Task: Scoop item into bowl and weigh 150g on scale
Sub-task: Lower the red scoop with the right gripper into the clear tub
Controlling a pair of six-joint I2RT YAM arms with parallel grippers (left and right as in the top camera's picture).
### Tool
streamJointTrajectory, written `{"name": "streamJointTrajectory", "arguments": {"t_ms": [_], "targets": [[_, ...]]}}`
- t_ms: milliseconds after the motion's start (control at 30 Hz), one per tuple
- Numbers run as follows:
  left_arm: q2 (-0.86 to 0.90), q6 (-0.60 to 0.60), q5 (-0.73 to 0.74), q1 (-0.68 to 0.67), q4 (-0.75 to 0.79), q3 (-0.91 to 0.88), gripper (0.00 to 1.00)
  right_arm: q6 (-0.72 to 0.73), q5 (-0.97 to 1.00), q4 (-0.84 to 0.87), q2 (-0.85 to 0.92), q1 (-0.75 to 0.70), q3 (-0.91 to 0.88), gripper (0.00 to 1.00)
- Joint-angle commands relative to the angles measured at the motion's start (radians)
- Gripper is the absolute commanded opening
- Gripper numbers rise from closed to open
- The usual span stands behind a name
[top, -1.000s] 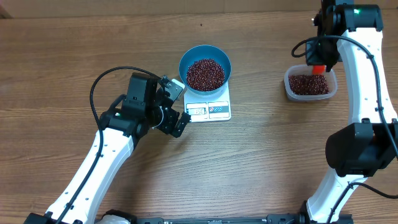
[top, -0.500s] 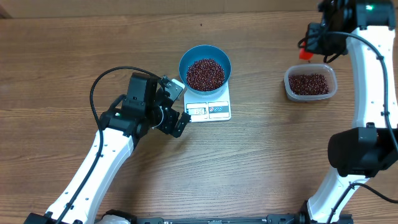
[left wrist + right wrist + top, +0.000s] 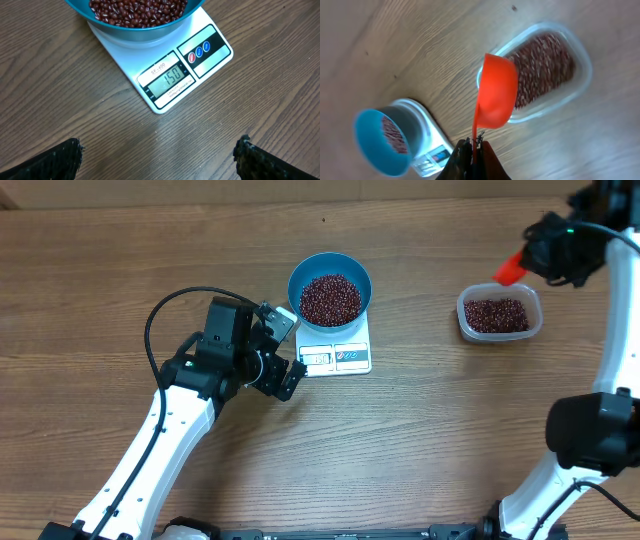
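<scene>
The blue bowl (image 3: 330, 268) holds a heap of dark red-brown beans (image 3: 330, 298) and stands on the white scale (image 3: 338, 357). In the left wrist view the scale's display (image 3: 167, 82) reads 150. My left gripper (image 3: 288, 348) hovers just left of the scale, open and holding nothing, its fingertips (image 3: 67, 155) wide apart over bare wood. My right gripper (image 3: 535, 255) is shut on the thin handle of an orange-red scoop (image 3: 510, 270) (image 3: 496, 95), held in the air beside the back edge of the clear tub (image 3: 499, 315). I cannot see inside the scoop.
The clear plastic tub (image 3: 580, 55) at the right holds more beans (image 3: 540, 65). The bowl (image 3: 365, 150) and scale (image 3: 427, 130) show at the lower left of the right wrist view. A black cable (image 3: 165, 310) loops behind the left arm.
The right arm has risen a little and turned, keeping the scoop near the tub's back edge. The left arm, bowl and scale have not moved.
</scene>
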Motion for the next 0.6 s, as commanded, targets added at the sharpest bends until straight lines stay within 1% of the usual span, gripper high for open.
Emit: {"name": "streamJointTrajectory", "arguments": {"t_ms": [0,100,300,400,567], "targets": [[0.007,-0.010,0.002,0.000,0.000,-0.002,1.00,0.185,-0.078,-0.006,-0.037,-0.032,0.021,0.04],[0.007,-0.010,0.002,0.000,0.000,-0.002,1.00,0.288,-0.076,0.001,-0.035,-0.032,-0.001,0.04],[0.007,-0.010,0.002,0.000,0.000,-0.002,1.00,0.455,-0.066,0.099,-0.035,-0.032,-0.138,0.04],[0.007,-0.010,0.002,0.000,0.000,-0.002,1.00,0.494,-0.055,0.145,-0.035,-0.032,-0.214,0.04],[0.007,-0.010,0.002,0.000,0.000,-0.002,0.99,0.497,-0.070,0.232,-0.035,-0.031,-0.319,0.04]]}}
